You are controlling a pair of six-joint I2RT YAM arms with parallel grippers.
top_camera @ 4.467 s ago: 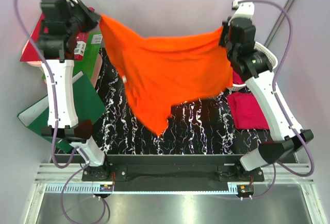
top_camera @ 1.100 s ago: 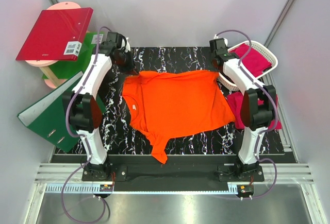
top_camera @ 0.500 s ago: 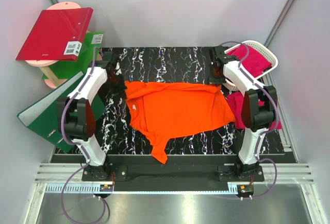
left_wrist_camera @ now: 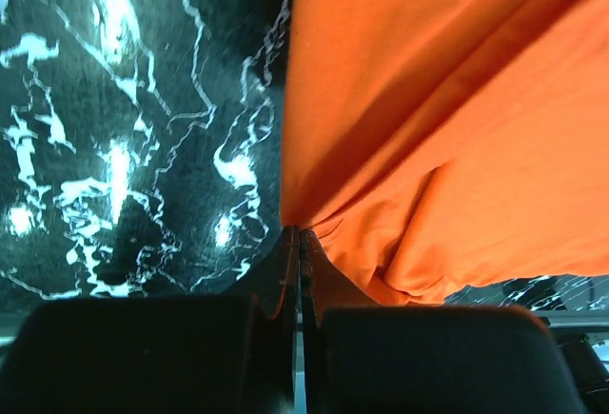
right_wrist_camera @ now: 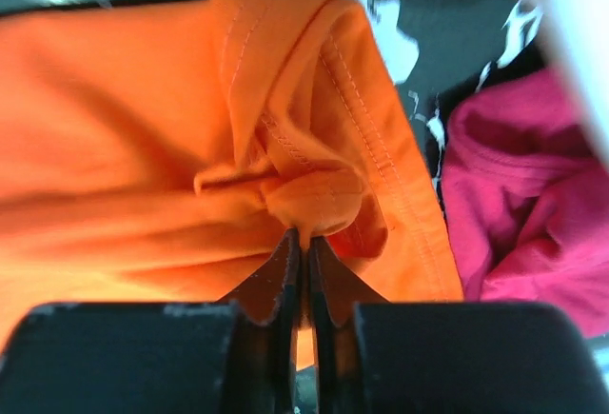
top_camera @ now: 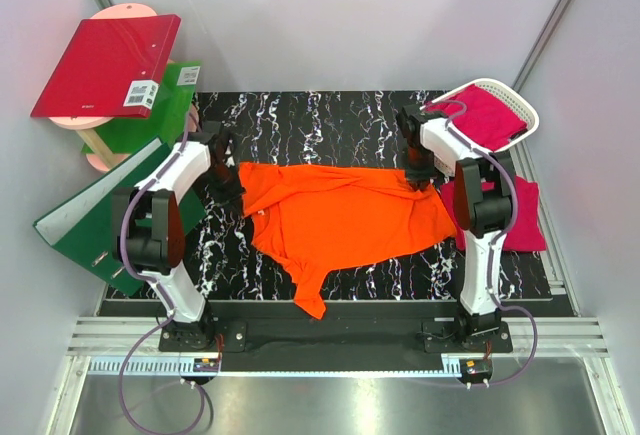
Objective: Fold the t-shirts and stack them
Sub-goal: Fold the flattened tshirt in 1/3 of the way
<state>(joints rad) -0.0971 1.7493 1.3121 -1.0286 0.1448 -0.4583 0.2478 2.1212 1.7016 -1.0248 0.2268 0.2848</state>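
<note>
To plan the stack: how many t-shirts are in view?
3: orange shirt mid-table; pink shirt in the basket; second pink shirt on the table, far right. Basket may hide more.

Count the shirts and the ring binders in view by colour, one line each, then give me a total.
Orange t-shirt: 1
Pink t-shirts: 2 in view
Red binder: 1
Green binders: 2
Total: 6
</note>
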